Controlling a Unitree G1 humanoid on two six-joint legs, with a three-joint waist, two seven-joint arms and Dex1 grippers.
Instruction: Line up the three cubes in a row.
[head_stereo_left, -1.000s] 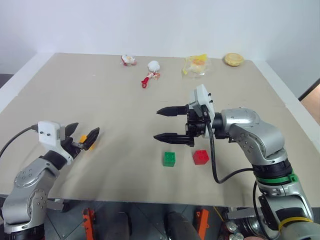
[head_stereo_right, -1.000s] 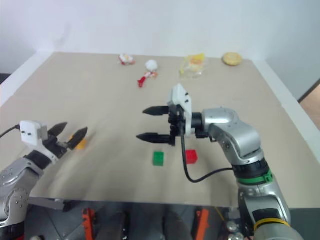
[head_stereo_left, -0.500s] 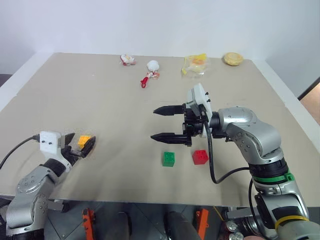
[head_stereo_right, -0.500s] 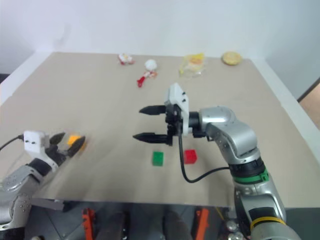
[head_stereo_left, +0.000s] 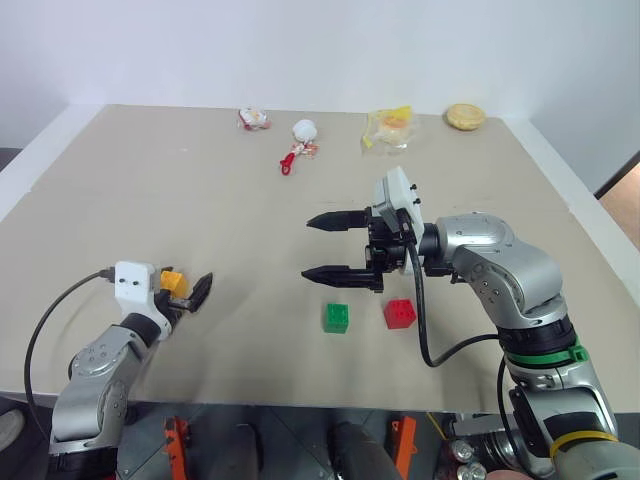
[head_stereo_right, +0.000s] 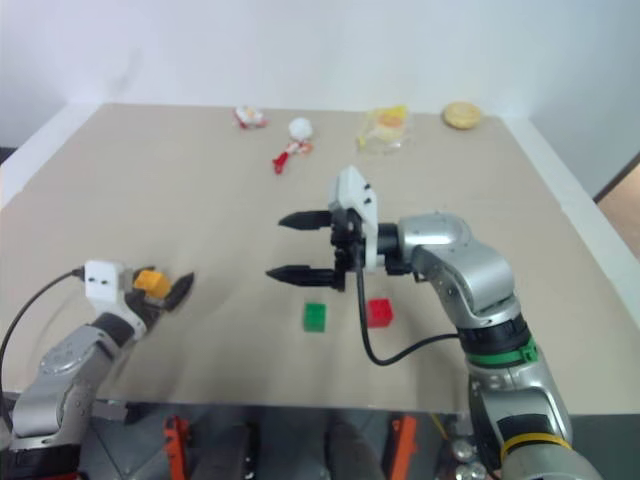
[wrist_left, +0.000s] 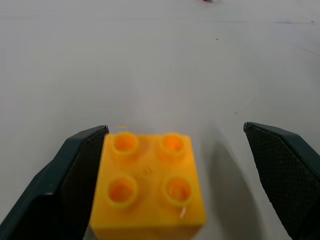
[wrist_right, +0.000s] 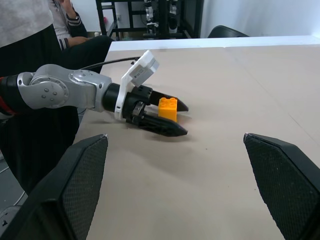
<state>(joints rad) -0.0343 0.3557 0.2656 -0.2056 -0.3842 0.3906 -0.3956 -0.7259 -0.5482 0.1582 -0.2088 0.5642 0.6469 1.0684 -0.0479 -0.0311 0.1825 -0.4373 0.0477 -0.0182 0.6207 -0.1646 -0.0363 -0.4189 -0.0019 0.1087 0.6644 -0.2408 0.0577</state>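
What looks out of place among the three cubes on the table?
The orange-yellow studded plastic cube sits far off at the table's left, between the open jaws of the left gripper. The green studded cube and red studded cube lie side by side below the open right gripper.

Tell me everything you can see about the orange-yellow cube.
The orange-yellow cube is a small glossy plastic toy brick with four round studs on top. It sits upright on the tan table, near the front left edge, well apart from the other two cubes. It lies between the open fingers of the left gripper, close against one finger, with a clear gap to the other.
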